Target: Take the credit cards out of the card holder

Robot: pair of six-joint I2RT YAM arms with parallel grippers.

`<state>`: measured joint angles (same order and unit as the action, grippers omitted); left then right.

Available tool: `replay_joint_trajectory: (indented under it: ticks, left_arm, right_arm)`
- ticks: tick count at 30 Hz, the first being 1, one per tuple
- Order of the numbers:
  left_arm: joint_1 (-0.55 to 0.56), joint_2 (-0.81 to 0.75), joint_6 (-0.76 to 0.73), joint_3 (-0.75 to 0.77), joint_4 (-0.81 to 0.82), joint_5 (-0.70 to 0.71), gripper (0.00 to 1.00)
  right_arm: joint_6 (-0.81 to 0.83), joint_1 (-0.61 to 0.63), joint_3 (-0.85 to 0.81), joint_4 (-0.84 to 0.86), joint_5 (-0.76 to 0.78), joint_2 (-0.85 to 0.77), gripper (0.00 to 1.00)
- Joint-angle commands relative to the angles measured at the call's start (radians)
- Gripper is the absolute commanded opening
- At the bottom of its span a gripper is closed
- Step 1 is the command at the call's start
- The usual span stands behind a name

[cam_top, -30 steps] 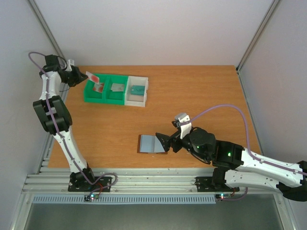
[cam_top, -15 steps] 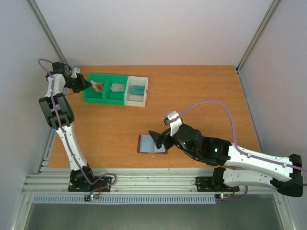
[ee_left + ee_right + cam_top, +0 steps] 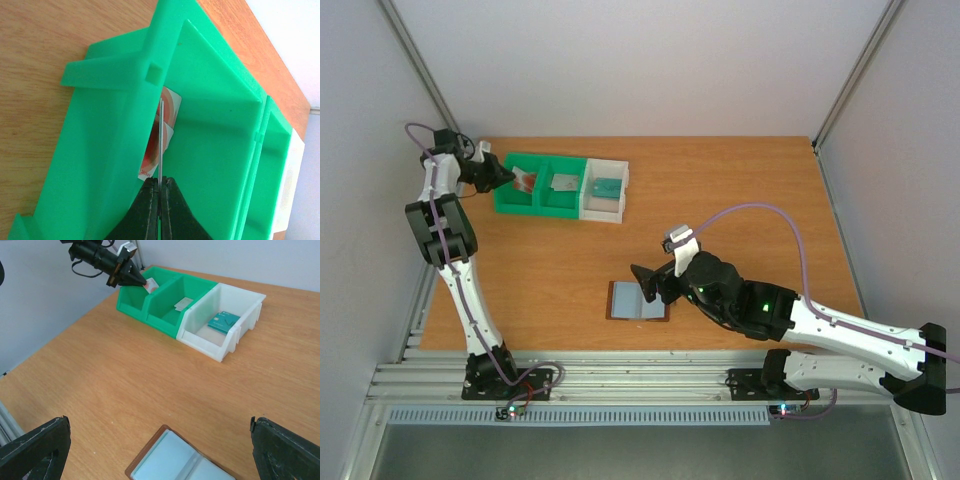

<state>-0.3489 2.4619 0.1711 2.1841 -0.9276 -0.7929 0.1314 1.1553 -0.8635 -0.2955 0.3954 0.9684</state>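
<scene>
1 card [image 3: 169, 112] edge-on in left claw [image 3: 160, 183], inside green bin [image 3: 215, 95].

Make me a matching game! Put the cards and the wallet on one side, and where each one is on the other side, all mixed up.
Things:
1. red-marked white card
2. grey card
3. teal card
4. card holder

Places:
A. in the white bin
B. lying open on the table
C. pinched in the left gripper
D. in the middle green bin

Pairs: 1-C, 2-D, 3-A, 4-B
</scene>
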Motion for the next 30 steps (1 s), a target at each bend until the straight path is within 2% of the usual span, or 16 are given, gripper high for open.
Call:
replay_joint_trajectory:
  ticks: [1,6,11,19,21,28,30]
  left_arm:
    - [0.005,0.026,-0.007,0.053,0.001,0.040,0.17]
    - [0.007,0.024,0.012,0.078,0.004,0.057,0.38]
    - [0.006,-0.008,0.040,0.141,-0.002,0.074,0.45]
    - [0.007,-0.110,0.144,0.144,0.064,0.071,0.48]
    - [0.009,-0.152,0.156,0.106,0.064,0.071,0.50]
    - [0.038,-0.408,0.160,-0.199,0.079,0.141,0.62]
    - [0.044,-0.478,0.159,-0.283,0.067,0.152,0.74]
  right_arm:
    - [-0.018,-0.011,-0.026,0.016,-0.007,-0.010,0.99]
    - [-0.020,-0.017,-0.020,0.007,-0.005,-0.027,0.99]
    - [-0.024,-0.020,-0.020,-0.002,-0.011,-0.054,0.98]
    - [-0.059,-0.020,-0.028,-0.024,-0.034,-0.079,0.99]
    - [-0.081,-0.020,-0.038,-0.044,-0.041,-0.074,0.98]
    - [-0.292,-0.025,-0.123,-0.248,0.030,-0.019,0.98]
    - [-0.343,-0.030,-0.146,-0.322,0.049,0.008,0.98]
